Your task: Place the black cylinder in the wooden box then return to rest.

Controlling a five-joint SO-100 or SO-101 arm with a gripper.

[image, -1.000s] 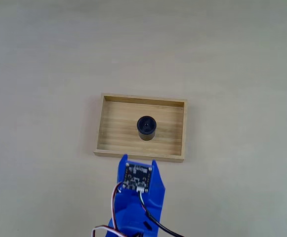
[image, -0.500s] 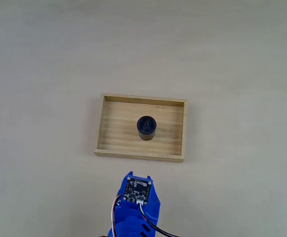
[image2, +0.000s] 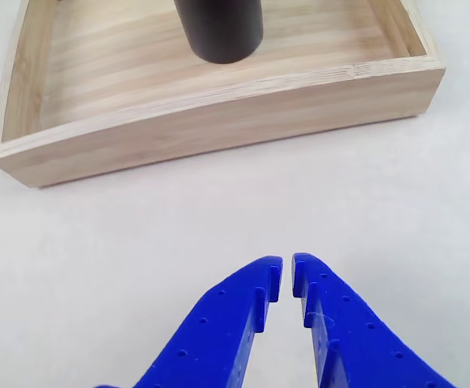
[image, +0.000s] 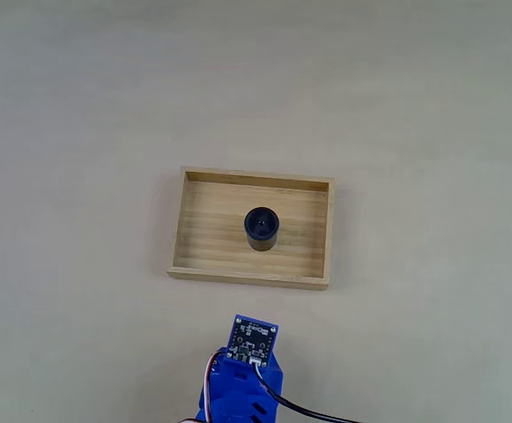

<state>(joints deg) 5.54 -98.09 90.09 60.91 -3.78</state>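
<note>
One black cylinder point(image: 261, 228) (upright), one wooden box point(image: 252, 276), one gripper point(image2: 287, 273)

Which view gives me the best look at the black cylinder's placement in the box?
The fixed view: the black cylinder stands upright near the middle of the wooden box, whole and unobstructed. The other view crops the cylinder at the top edge, showing its lower body beyond the pincer.

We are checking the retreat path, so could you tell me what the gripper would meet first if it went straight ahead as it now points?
Probably the near wall of the wooden box; the gripper points at it across bare table.
</note>
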